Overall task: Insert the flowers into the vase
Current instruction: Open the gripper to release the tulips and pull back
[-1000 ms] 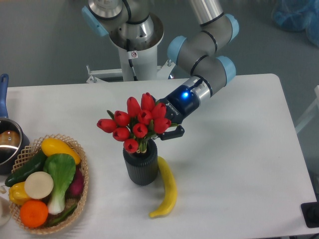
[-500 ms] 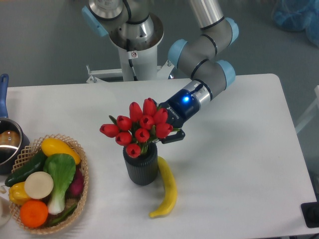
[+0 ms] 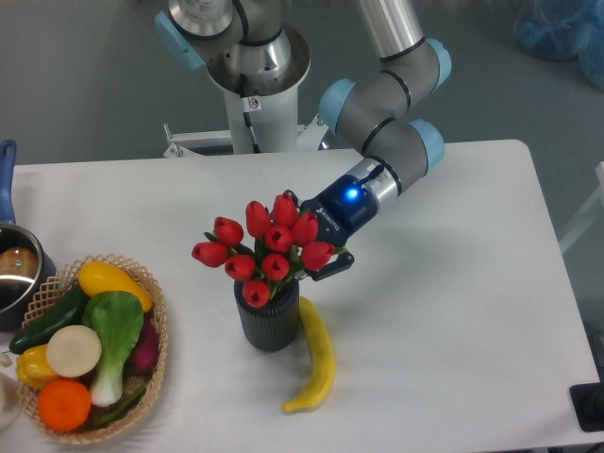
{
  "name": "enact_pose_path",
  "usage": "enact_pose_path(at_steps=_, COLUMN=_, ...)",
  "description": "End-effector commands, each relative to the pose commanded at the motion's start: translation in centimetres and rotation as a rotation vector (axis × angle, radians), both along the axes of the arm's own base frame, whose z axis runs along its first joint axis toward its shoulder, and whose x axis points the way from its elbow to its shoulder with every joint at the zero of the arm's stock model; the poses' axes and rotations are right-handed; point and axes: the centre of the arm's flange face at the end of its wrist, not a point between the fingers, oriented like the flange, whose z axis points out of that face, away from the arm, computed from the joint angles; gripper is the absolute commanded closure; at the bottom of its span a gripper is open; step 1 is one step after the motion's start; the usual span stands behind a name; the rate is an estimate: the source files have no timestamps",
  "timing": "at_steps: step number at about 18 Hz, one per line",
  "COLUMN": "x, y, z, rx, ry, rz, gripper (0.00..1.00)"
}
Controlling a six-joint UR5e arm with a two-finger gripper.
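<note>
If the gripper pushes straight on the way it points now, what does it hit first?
The gripper points nearly level to the left, into the flowers it already holds; beyond them, probably the vase rim, though depth is unclear.

A robotics lab. An industrial arm's pedestal stands on bare grey floor at upper centre of the frame. A plain white table fills the lower part.

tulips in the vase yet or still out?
In. The tulips rise straight from the mouth of the upright vase, stems hidden inside. Gripper is at the bunch; jaws mostly hidden.
</note>
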Motion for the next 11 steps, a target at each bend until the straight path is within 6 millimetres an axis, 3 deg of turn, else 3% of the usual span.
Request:
enact_pose_path(at_steps=3, x=-0.09, y=-0.13, z=-0.07, rx=-0.004, ry=-0.008, rz=0.003, gripper=0.2)
enact_pose_path(at_steps=6, x=-0.13, y=-0.29, z=-0.18, rx=-0.003, ry=-0.007, rz=0.006, gripper=0.01)
enact_pose_path(at_steps=11, x=-0.21, y=-0.93, z=-0.3, rx=-0.018, ry=-0.004, rz=0.018, gripper=0.0)
